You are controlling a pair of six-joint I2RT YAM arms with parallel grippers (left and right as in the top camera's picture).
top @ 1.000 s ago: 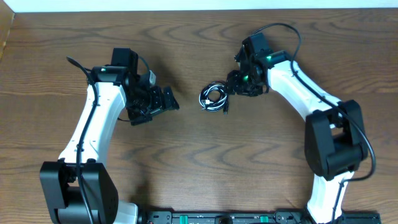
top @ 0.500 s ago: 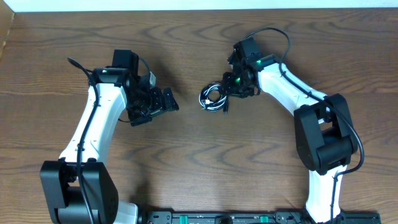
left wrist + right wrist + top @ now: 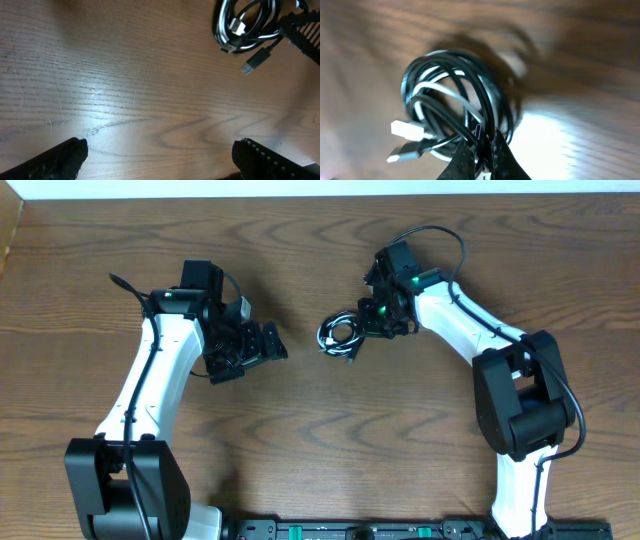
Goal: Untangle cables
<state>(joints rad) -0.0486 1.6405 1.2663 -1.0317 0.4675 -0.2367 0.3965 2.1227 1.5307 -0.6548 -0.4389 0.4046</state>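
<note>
On the wooden table [image 3: 300, 440], the right gripper [image 3: 366, 326] is clamped on the near edge of the coiled cables [image 3: 340, 337], which lie bundled at the table's centre. The left gripper [image 3: 270, 345] hangs wide open, well apart on the bundle's far side.

Bright, even light; soft shadows overhead.
I see glare on the table [image 3: 105, 107] in both wrist views; cables [image 3: 490, 107] blur up close.

- Your table [image 3: 330, 430] looks like brown wood, grain plain, with a soft sheen.
- Your cables [image 3: 219, 27] have smooth, glossy sheaths.
- The white shells [image 3: 150, 380] look like smooth plastic.
</note>
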